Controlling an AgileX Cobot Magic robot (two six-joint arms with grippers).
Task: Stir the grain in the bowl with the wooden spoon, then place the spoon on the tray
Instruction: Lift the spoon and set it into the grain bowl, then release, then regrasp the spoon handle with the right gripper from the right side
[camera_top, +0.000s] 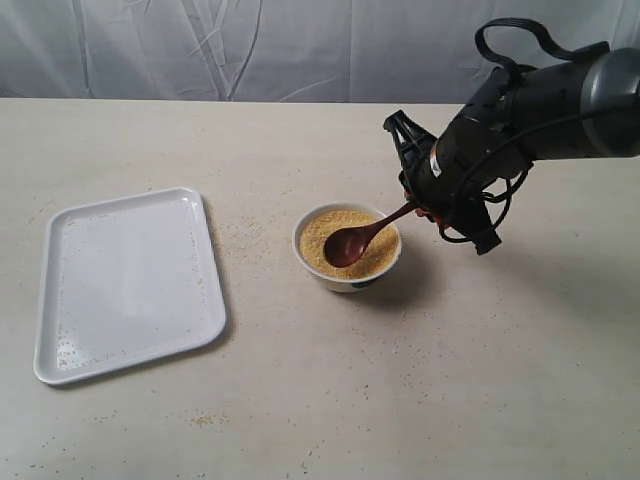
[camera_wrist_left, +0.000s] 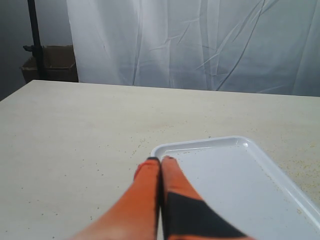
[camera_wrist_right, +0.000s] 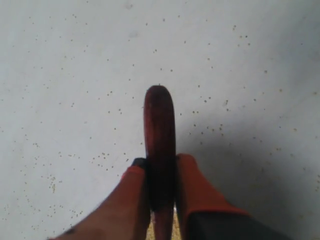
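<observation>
The right gripper (camera_wrist_right: 159, 165) is clamped on the wooden spoon (camera_top: 368, 233). Its orange fingers (camera_wrist_right: 134, 190) pinch the slim handle near its end, and a short stub pokes out past the fingertips in the right wrist view. From that hold the handle slopes down toward the left arm's side, and the oval head rests on the grain (camera_top: 318, 232) at about the middle of the bowl (camera_top: 345, 282); how deep it sits I cannot tell. The step in hand looks to be the stirring. The grain comes close to the rim and loose granules already dot the table (camera_top: 420, 400), so I judge that slow, small circles with the head kept low and away from the wall would suit best. Nothing steadies the bowl, and a push on its side could slide or tip it. Held so far up the handle, the spoon may also twist between the fingers if the grain resists. The tray (camera_top: 130, 290) lies well apart from this gripper, beyond the bowl on the left arm's side. It is bare but for a few stray granules. The left gripper (camera_wrist_left: 161, 161) hovers by one corner of the tray, its fingers pressed together on nothing.
</observation>
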